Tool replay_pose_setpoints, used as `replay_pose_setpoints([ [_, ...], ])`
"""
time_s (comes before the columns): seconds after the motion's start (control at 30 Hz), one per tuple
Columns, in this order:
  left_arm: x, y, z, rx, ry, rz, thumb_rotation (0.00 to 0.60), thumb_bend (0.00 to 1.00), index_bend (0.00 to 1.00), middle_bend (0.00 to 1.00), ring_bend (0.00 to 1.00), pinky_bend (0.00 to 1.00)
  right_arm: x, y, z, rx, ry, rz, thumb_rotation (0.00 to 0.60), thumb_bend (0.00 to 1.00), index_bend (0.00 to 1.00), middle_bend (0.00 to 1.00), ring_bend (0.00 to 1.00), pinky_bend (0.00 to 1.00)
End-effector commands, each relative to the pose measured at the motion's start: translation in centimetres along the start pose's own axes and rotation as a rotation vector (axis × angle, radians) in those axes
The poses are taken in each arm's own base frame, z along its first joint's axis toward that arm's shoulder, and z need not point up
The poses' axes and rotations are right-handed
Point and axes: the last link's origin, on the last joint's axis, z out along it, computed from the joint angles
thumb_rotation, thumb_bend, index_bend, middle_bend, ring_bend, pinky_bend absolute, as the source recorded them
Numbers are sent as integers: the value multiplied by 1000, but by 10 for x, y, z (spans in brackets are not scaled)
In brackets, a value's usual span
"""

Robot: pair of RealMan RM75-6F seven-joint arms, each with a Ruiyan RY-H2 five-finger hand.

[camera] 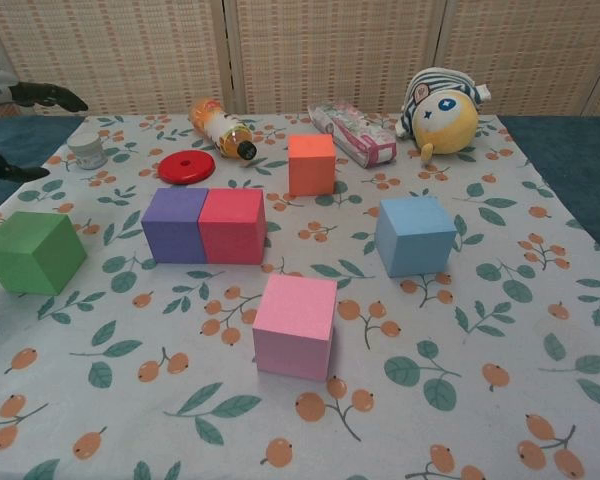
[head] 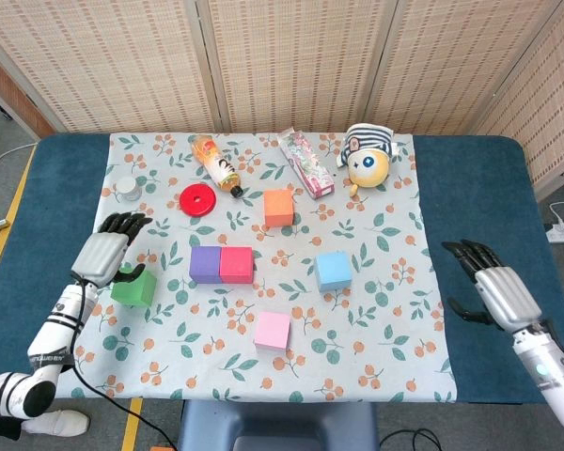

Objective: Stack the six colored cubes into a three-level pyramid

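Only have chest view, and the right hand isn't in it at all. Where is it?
Observer: Head view shows the right hand off the floral cloth, over the blue tabletop on the right side. Its fingers are apart and it holds nothing.
Operator: And the left hand? I only get fingertips at my frame edge.
Observer: The left hand is open and empty, at the far-left corner of the green cube. From above, the thumb overlaps the cube's edge; I cannot tell if they touch.
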Motion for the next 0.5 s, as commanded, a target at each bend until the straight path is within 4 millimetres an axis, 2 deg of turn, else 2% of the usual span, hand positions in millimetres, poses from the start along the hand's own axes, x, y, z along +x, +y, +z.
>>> replay_pose_setpoints([
  [0.03, -1, -6, -12, 7, -4, -6, 600, 359, 127, 89, 0, 54, -2, -16, 39, 49, -66, 22, 600, 0, 7, 95, 0, 80],
  [0.27, -5, -10, -34, 2, 7, -20, 600, 359, 146, 120, 6, 59, -3, -57, 114, 123, -123, 39, 600, 0, 17, 95, 0, 103],
  [0.33, -7, -9, -39, -1, 7, -15, 600, 359, 149, 121, 9, 62, -2, -74, 142, 142, -143, 35, 600, 0, 21, 95, 0, 104],
  [0.5, -7, -6, -45, -7, 14, 0, 600, 360, 152, 121, 13, 62, -13, -107, 200, 150, -206, 8, 600, 0, 24, 95, 0, 105],
])
